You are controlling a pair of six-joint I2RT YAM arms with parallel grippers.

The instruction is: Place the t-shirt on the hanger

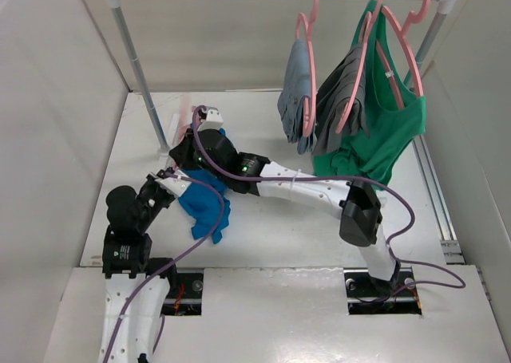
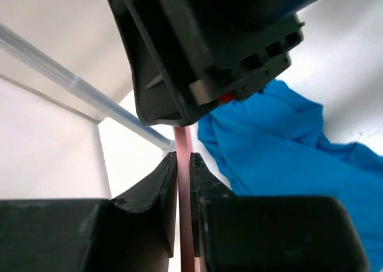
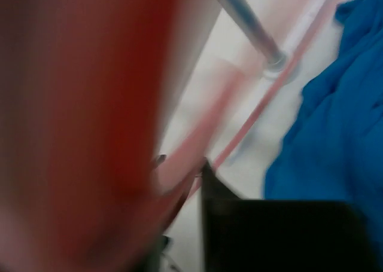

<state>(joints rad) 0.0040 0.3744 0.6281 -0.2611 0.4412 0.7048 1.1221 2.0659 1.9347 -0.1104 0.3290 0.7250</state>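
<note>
From the top, the blue t-shirt [image 1: 206,207] is lying bunched up on the surface [image 1: 271,243], at the left, with both arms reaching over it.

In the left wrist view, the left tool [image 2: 184,159] is squeezing the pink hanger [image 2: 183,139], and the t-shirt is just to the right.

The right wrist view is looking blurry, but the right tool [image 3: 181,163] is nearly closed.

left gripper [image 2: 182,162] pinching hanger [image 2: 182,141], t-shirt [image 2: 281,146] beside — bunched

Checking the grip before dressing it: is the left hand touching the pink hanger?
Touching. The left wrist view shows the left hand shut on the hanger, its pink bar pinched between both fingers with no gap.
</note>
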